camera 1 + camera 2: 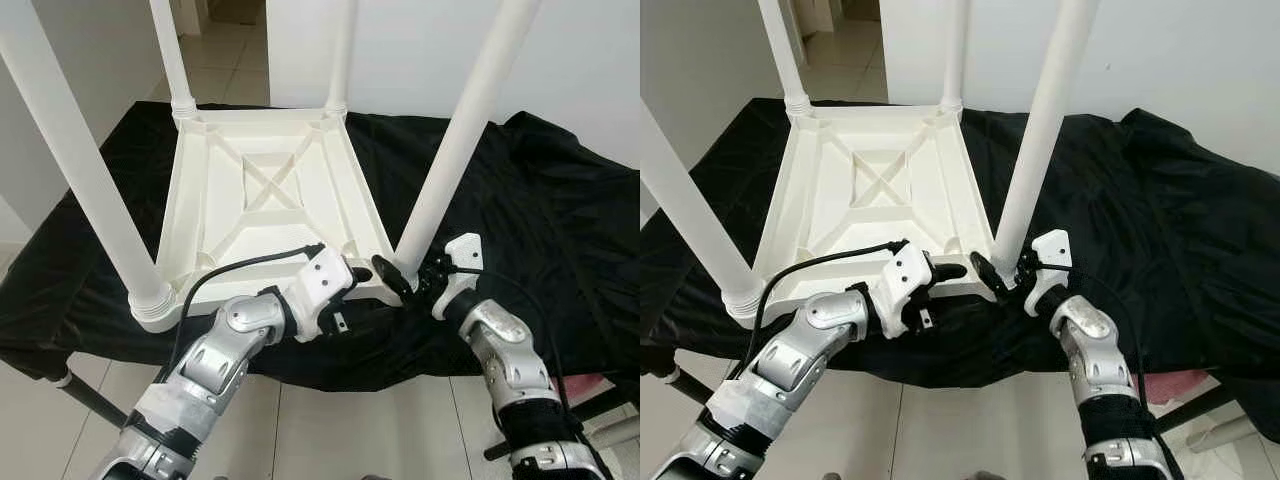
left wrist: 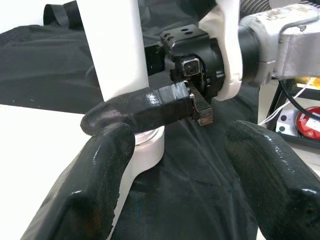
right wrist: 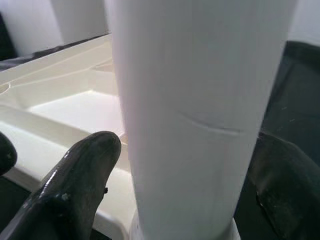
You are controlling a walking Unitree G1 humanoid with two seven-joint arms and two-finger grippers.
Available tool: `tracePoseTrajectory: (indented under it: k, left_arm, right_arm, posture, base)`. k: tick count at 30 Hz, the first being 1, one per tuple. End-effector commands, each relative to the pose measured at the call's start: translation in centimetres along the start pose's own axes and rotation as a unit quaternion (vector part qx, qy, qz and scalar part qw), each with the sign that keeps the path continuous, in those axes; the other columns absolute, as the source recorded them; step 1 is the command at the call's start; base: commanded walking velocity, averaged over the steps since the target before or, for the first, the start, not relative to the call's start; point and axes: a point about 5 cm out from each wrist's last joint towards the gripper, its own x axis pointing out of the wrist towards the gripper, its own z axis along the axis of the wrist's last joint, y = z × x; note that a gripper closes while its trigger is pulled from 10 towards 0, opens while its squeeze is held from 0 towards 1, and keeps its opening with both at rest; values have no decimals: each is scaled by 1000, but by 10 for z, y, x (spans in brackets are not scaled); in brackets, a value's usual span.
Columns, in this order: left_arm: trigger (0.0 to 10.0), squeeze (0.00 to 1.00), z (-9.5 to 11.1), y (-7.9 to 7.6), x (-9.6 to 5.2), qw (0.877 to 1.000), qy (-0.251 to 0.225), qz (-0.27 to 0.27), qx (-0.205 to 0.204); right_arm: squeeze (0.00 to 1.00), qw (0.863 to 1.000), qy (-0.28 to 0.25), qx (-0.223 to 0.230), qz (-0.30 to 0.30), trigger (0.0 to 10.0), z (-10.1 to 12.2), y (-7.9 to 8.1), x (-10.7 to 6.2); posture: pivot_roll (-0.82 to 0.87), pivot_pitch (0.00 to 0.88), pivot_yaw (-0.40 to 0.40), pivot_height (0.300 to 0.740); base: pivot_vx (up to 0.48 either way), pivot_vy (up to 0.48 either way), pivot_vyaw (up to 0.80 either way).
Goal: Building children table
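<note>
While R tool (image 1: 405,278) straddles leg (image 1: 455,150), blk cloth (image 1: 540,210) underneath.

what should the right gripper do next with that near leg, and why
Probably close the right gripper on the near right leg and twist it home. Its fingers straddle the leg's base at the corner of the upturned white table but look open. The left gripper hovers open beside that corner, above the black cloth.

Looks like a room in someone's home; beige floor tiles (image 1: 215,60), plain white walls (image 1: 420,50), a doorway at the far left.
</note>
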Motion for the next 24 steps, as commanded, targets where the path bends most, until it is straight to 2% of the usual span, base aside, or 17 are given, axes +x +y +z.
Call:
tracePoseTrajectory:
  k: [1, 2, 3, 4, 6, 7, 18, 19, 22, 23, 24]
  left_arm:
    - [10000, 0, 1, 1, 0, 1000, 0, -10, 9]
    - [10000, 0, 2, 2, 1, 1000, -2, -7, 10]
    - [10000, 0, 2, 2, 1, 1000, -2, -7, 10]
    - [10000, 0, 2, 2, 1, 1000, -3, -6, 12]
    - [10000, 0, 2, 2, 1, 1000, -3, -7, 13]
    - [10000, 0, 2, 2, 1, 1000, -2, -5, 12]
    - [10000, 0, 0, 0, 0, 1000, -1, -5, 8]
    - [10000, 0, 0, 0, 0, 1000, -1, -5, 8]
    - [10000, 0, 0, 0, 0, 1000, -1, -5, 8]
    - [10000, 0, -1, -1, 0, 1000, -1, -6, 8]
    - [10000, 0, -1, -1, -1, 1000, -1, -7, 7]
  right_arm:
    - [0, 1000, 2, -4, 8, 10000, 0, -2, 0]
    - [0, 1000, 6, -8, 15, 9569, 0, -4, 3]
    - [0, 1000, 6, -8, 15, 9569, 0, -4, 3]
    - [0, 1000, 9, -11, 22, 4627, -1, -5, 4]
    - [0, 1000, 9, -13, 26, 4627, -1, -6, 5]
    - [0, 999, 11, -13, 27, 0, -2, -6, 5]
    - [0, 1000, 9, -3, 15, 0, -9, -7, -1]
    - [0, 1000, 5, -1, 10, 1765, -10, -8, -2]
    - [0, 1000, 3, 0, 5, 1765, -10, -8, -3]
    - [0, 1000, -2, 6, -7, 10000, -11, -8, -4]
    - [0, 1000, -5, 11, -19, 10000, -12, -7, -5]
  posture:
    - [-44, 0, -27, 740]
    - [-43, 0, -28, 740]
    - [-43, 0, -28, 740]
    - [-36, 0, -32, 740]
    - [-36, 0, -32, 740]
    - [-30, 0, -38, 740]
    - [-29, 0, -39, 740]
    - [-29, 0, -39, 740]
    - [-32, 0, -36, 740]
    - [-34, 0, -35, 740]
    - [-37, 0, -35, 740]
  base:
    - [0, 0, 0]
    - [0, 0, 0]
    - [0, 0, 0]
    - [0, 0, 0]
    - [0, 0, 0]
    - [0, 0, 0]
    - [0, 0, 0]
    - [0, 0, 0]
    - [0, 0, 0]
    - [0, 0, 0]
    - [0, 0, 0]
